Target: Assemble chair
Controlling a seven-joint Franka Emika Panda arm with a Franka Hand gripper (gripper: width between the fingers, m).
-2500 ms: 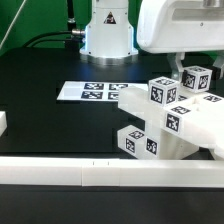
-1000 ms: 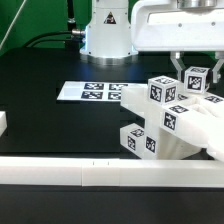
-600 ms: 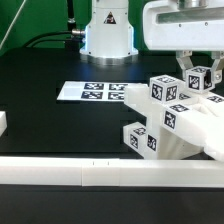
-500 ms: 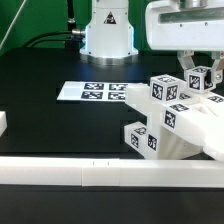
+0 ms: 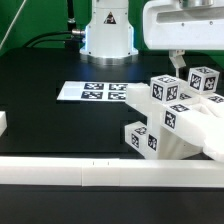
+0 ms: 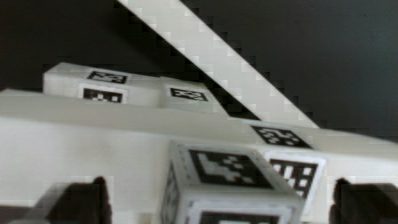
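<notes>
While the gripper [image 5: 196, 62] hangs just above the tagged cube [image 5: 203, 79] at the top of the chair [image 5: 175, 120], its fingers [image 5: 178, 59] stand spread and hold nothing; the wrist view shows a dark fingertip on either side of that cube [image 6: 231, 178] with a gap at each flank, so the claw reads as released and straddling the piece rather than clamped on it. Judging from this, the cube sits seated on the assembled cluster, and the arm is placed directly over it either to let go cleanly or to press it home. The chair stands toward the exterior view's right on the black table [image 5: 50, 115], its glossy white blocks stacked at a tilt with tags facing outward. The marker board [image 5: 90, 92] lies flat just beside it, toward the exterior view's left. A long white rail [image 5: 90, 174] runs along the near edge, and the robot's white base [image 5: 108, 30] rises at the back with dark cables beside it
</notes>
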